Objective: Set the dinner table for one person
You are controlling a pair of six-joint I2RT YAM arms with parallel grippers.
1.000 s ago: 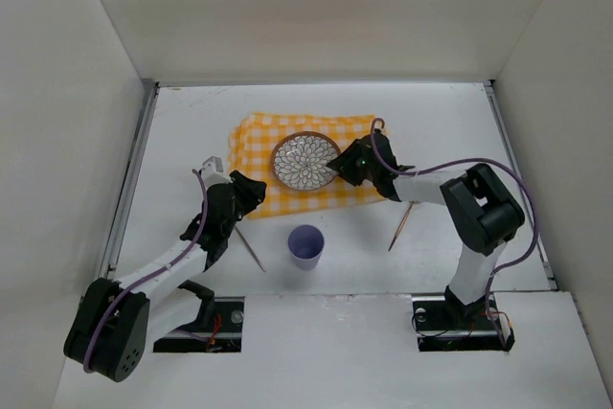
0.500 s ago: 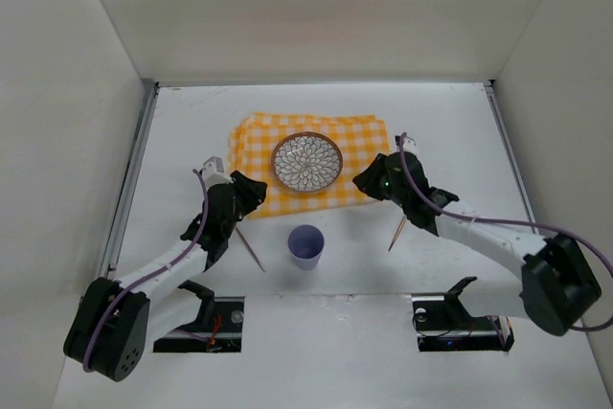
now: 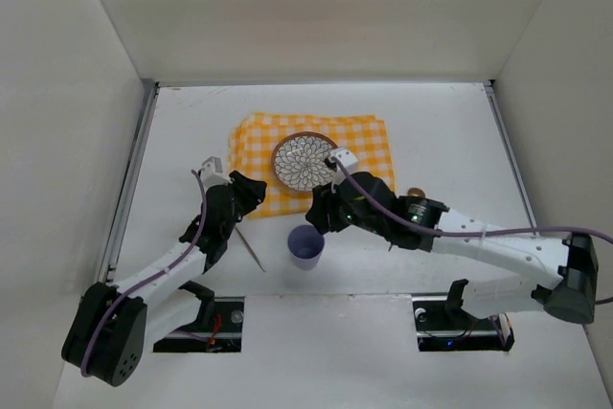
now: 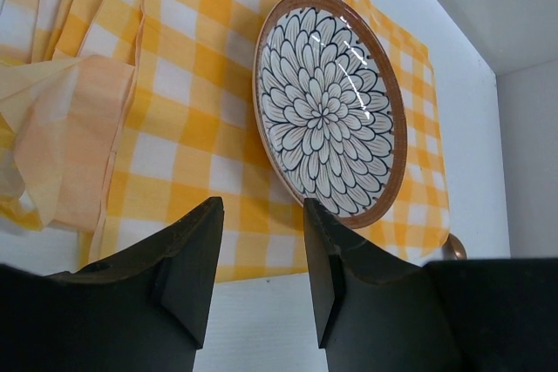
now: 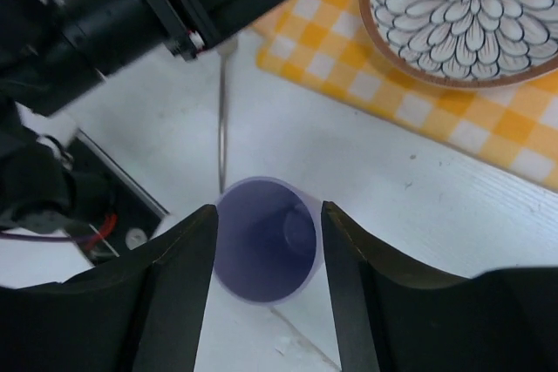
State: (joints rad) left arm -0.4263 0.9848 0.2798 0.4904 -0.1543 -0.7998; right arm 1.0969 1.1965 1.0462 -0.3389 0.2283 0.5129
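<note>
On the white dinner table (image 3: 450, 131) lies an orange-checked place mat (image 3: 364, 141) with a flower-patterned plate (image 3: 305, 160) on it. A purple cup (image 3: 306, 248) stands upright on the bare table, just in front of the mat. My right gripper (image 3: 316, 220) hangs over it. In the right wrist view the cup (image 5: 266, 237) sits between the open jaws of that gripper (image 5: 268, 208), and the rim is well below the fingertips. My left gripper (image 4: 261, 206) is open and holds nothing. It hovers at the near edge of the mat (image 4: 174, 102), left of the plate (image 4: 330, 115).
A thin metal utensil (image 3: 252, 249) lies on the table left of the cup, below my left gripper. A brown-handled utensil (image 3: 414, 193) to the right of the mat is mostly hidden under my right arm. White walls enclose the table on three sides.
My right arm left the plate's right rim, swung out to the right, then came across to the purple cup with its jaws wider. The left arm has not moved.
</note>
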